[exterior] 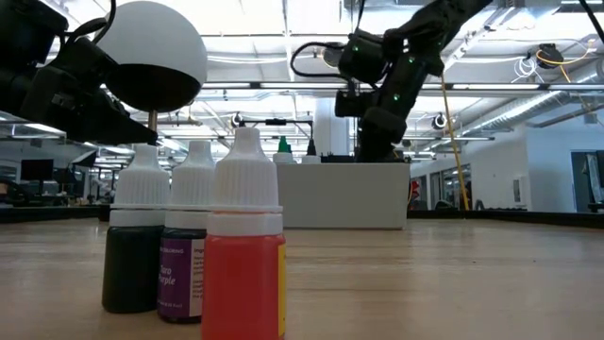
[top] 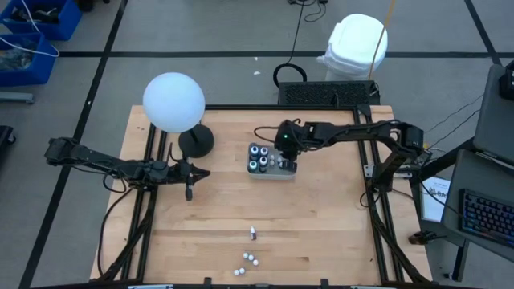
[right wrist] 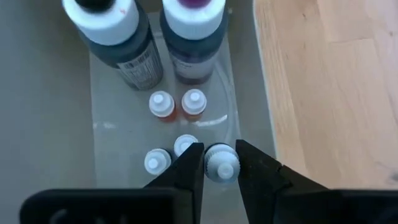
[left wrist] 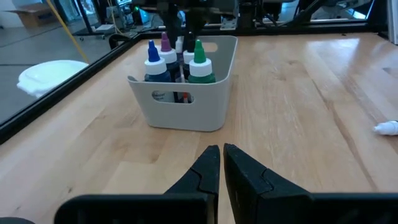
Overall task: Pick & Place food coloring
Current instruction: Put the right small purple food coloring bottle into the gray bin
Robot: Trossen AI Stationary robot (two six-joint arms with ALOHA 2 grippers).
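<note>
A grey tray (top: 271, 171) near the table's middle holds bigger dark bottles (left wrist: 177, 62) with coloured tips and several tiny white-capped vials (right wrist: 177, 102). My right gripper (right wrist: 221, 167) reaches down into the tray from above and is part open at one vial. It also shows above the tray in the low view (exterior: 377, 104). My left gripper (left wrist: 221, 165) hovers shut and holding nothing over the table left of the tray (top: 205, 172). Loose vials (top: 250, 258) stand near the near edge, and three of them (exterior: 193, 236) fill the low view's foreground. My right gripper has a tiny vial's white cap (right wrist: 221, 160) between the two fingers. The fingers (right wrist: 189, 165) come from above, pointing down into the tray. The vial stands upright beside other vials at the tray's end. Whether its base rests on the tray floor I cannot tell.
A lamp with a big white globe (top: 173, 102) on a black base (top: 196, 141) stands left of the tray. One vial (left wrist: 387, 127) lies on its side on the bare wood. Open wood spreads between the tray and the near edge.
</note>
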